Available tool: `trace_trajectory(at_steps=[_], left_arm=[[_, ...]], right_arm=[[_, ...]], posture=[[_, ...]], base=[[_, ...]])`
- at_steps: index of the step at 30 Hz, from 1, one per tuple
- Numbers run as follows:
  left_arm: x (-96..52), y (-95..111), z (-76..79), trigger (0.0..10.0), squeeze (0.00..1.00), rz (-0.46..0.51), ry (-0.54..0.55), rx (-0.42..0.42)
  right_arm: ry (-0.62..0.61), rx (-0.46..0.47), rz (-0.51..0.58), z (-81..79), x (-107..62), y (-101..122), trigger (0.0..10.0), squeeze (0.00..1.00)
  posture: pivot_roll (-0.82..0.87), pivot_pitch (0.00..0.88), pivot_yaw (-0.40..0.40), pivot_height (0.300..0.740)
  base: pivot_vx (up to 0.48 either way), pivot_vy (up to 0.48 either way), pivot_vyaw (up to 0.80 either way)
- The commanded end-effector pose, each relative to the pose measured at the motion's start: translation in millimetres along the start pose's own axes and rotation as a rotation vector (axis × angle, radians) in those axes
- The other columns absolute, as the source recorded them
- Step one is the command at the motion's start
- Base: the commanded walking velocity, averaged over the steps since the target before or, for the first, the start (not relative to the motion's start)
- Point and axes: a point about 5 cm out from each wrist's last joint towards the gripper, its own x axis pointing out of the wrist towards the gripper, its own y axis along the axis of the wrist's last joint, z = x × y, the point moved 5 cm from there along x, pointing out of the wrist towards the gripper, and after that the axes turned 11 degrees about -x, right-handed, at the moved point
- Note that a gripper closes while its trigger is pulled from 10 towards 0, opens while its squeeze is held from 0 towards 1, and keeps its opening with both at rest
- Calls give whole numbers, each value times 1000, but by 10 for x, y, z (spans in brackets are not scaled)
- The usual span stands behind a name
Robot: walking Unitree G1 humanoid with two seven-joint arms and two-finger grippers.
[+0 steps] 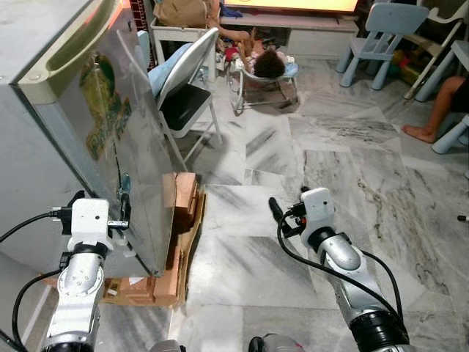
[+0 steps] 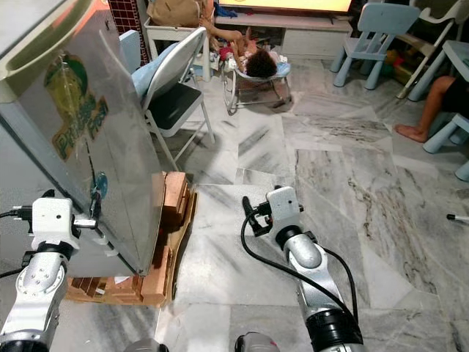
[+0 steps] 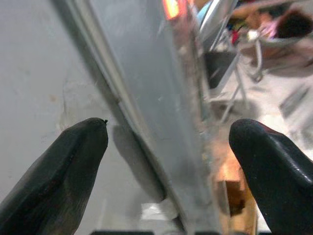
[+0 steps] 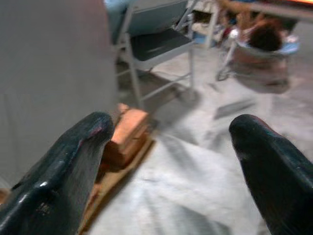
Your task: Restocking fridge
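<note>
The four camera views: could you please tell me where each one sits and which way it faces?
Left eye, on the head: looks down at the fridge door, both arms showing.
Right eye: same scene, same folding chair.
Left wrist: along the open left end effector, which straddles the door's edge.
Right wrist: along the open right end effector, toward the wooden blocks and chair.

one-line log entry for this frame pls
phase: fridge door | left claw: open, straddling door edge | right claw: open, empty, over floor

Marble floor (image 1: 293, 279), folding chair (image 1: 183, 81), blue kids' chair (image 1: 385, 33).
</note>
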Motion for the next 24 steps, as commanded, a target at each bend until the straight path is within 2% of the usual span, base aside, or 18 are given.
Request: trace_trajectory(at_steps=[1, 9, 11, 13, 16, 17, 24], left_arm=[[43, -15, -11, 10000, 0, -4, 0, 23], [216, 75, 20, 10000, 0, 13, -20, 46], [252, 99, 85, 10000, 0, 17, -52, 54], [281, 129, 220, 10000, 0, 20, -116, 51], [296, 152, 341, 10000, 0, 28, -161, 53], [303, 166, 447, 10000, 0, 37, -202, 76], [378, 203, 609, 10000, 0, 40, -242, 91]], right_arm=[[9, -13, -6, -10, -17, -3, 10000, 0], [36, -10, -36, -36, -65, -54, 10000, 0], [65, -40, -55, -77, -78, -93, 10000, 0], [76, -81, -130, -74, -93, -224, 10000, 0], [40, -67, -229, -1, -102, -387, 10000, 0], [20, -48, -280, 50, -113, -477, 10000, 0], [61, -80, -306, 1, -147, -524, 10000, 0]], posture=[[9, 68, -41, 740], [2, 67, -36, 740], [-2, 73, -37, 740], [-9, 78, -34, 740], [-12, 78, -34, 740], [-12, 78, -34, 740], [-13, 80, -30, 740]], base=[[0, 0, 0], [0, 0, 0], [0, 0, 0], [0, 0, 0], [0, 0, 0], [0, 0, 0], [0, 0, 0]])
